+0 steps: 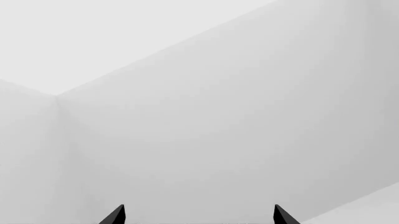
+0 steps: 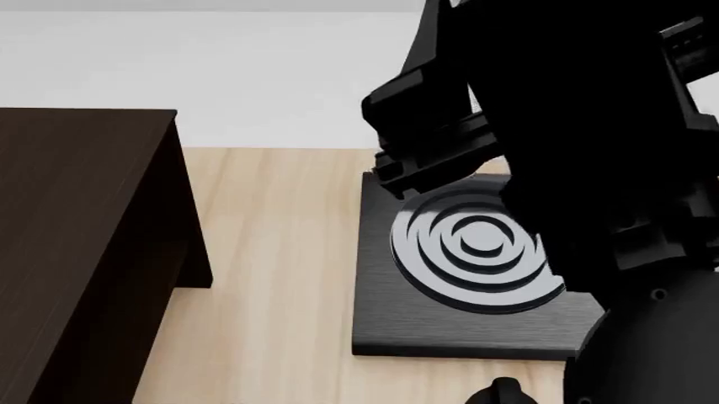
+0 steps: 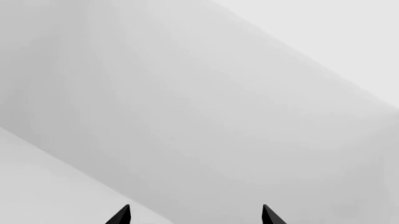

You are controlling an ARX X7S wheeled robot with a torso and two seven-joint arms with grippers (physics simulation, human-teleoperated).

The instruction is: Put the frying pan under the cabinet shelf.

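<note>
stove plate (image 2: 450, 324) partly hidden behind the right arm (image 2: 584, 126), cabinet shelf (image 2: 79, 244) cut off at left and bottom edges

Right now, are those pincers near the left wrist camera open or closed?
Open: the left gripper shows two black tips set well apart, with only bare white wall between them.

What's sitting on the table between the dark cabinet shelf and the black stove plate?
Nothing: in the head view, only a bare strip of light wooden tabletop separates the cabinet shelf from the stove plate. The robot's arm hides part of the plate's far side.
</note>
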